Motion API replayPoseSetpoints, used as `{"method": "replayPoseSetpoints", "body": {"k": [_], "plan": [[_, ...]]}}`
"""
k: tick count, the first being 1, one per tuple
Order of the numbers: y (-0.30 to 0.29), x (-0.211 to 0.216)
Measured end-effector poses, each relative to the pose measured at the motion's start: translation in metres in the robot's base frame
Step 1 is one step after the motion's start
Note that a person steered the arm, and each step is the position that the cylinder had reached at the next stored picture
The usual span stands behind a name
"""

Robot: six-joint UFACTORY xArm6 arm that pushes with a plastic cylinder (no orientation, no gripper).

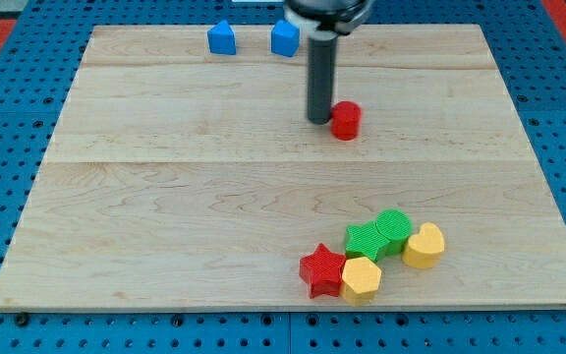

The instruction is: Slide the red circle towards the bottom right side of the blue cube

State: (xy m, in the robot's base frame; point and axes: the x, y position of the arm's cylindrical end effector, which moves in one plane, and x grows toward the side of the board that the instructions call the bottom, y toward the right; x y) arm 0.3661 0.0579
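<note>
At the far left of the surface [165,197] you see a blue house-shaped block [222,38], then the blue cube [284,38]. My tip [319,120] stands upright, touching the red circle's [346,120] left side. There is no pincer to open or close. The circle lies right of the tip, near and right of the cube.

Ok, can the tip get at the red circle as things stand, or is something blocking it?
Probably yes. My tip sits right at the red circle's left edge in the view, touching or nearly so, with nothing between them. The blue cube is up near the view's top, clear of both.
</note>
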Motion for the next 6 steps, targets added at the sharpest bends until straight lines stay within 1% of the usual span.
{"method": "replayPoseSetpoints", "body": {"k": [1,2,3,5,6], "plan": [[-0.023,0.027],[-0.018,0.049],[0.064,0.041],[0.009,-0.064],[-0.006,-0.025]]}}
